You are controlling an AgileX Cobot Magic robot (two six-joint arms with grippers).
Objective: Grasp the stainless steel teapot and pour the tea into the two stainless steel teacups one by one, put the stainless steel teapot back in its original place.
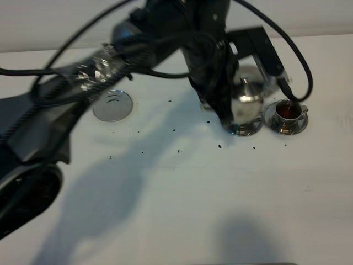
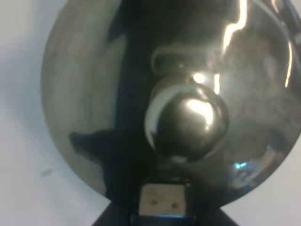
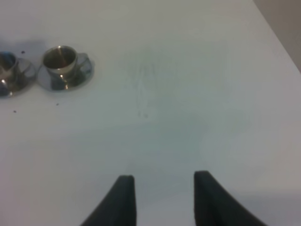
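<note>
The stainless steel teapot (image 1: pixel 246 104) hangs about upright at the right of the exterior high view, just above a saucer (image 1: pixel 245 130). My left gripper (image 1: pixel 223 113) reaches across and is shut on the teapot's left side. The left wrist view is filled by the teapot's domed lid and knob (image 2: pixel 188 122), with one finger (image 2: pixel 162 203) below it. One teacup (image 1: pixel 287 112) with red tea stands on its saucer right of the teapot. The other teacup (image 3: pixel 5 68) shows only at the edge of the right wrist view. The cupless saucer (image 1: pixel 112 105) lies far left. My right gripper (image 3: pixel 160 197) is open and empty.
Black cables (image 1: pixel 298 61) loop from the left arm over the teapot and the right cup. Small dark specks (image 1: pixel 174 130) dot the white table (image 1: pixel 182 187). The right wrist view shows the filled cup (image 3: pixel 60 59) far from the right gripper and the table's edge (image 3: pixel 282 42).
</note>
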